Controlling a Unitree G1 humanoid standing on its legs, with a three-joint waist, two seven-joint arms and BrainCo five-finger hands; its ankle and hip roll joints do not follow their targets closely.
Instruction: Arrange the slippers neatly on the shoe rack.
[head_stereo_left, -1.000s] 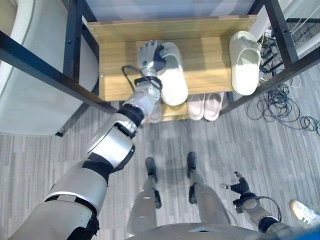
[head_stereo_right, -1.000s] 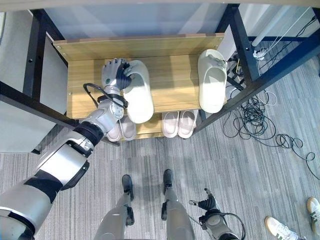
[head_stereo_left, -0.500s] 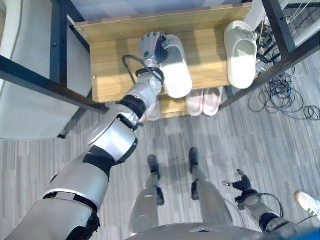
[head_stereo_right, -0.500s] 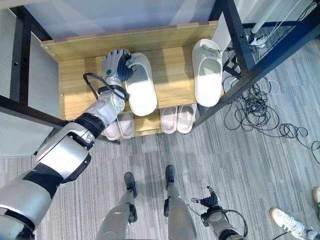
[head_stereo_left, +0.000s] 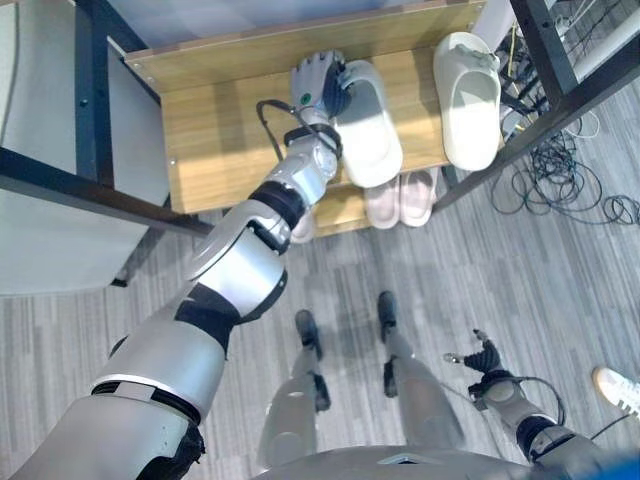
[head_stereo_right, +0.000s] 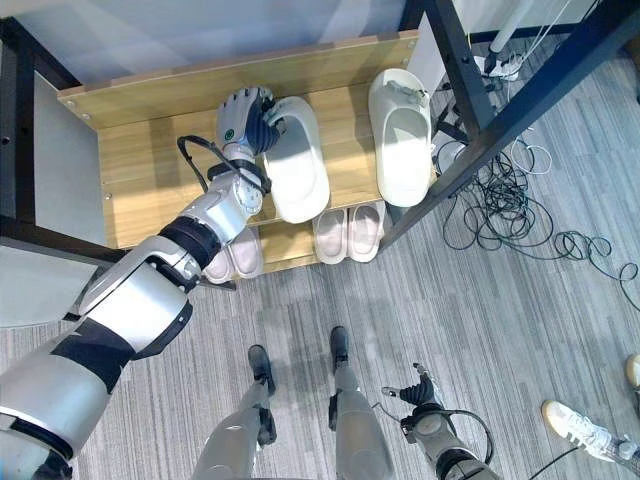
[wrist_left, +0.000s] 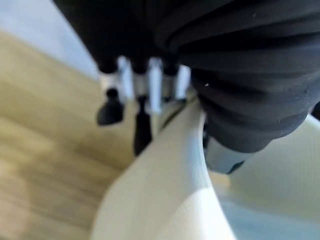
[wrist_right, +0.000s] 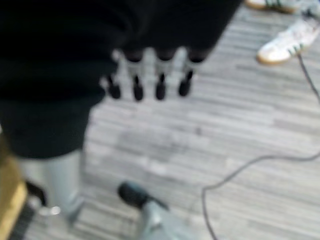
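My left hand (head_stereo_left: 318, 84) had carried the cream rubber slipper (head_stereo_left: 368, 128) rightwards along the wooden shoe rack shelf (head_stereo_left: 215, 140), nearer its matching cream slipper (head_stereo_left: 468, 98), fingers clamped round its toe strap. My right hand (head_stereo_right: 418, 392) hung loose-fingered over the floor.

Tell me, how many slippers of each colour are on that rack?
Cream slippers on the top shelf: 2, one held by the left hand at, one at.
Pink slippers on the lower shelf: 4, pairs at and.
Total: 6.

The left hand (head_stereo_right: 246, 117) grips a white slipper (head_stereo_right: 297, 165) on the shoe rack (head_stereo_right: 140, 170).
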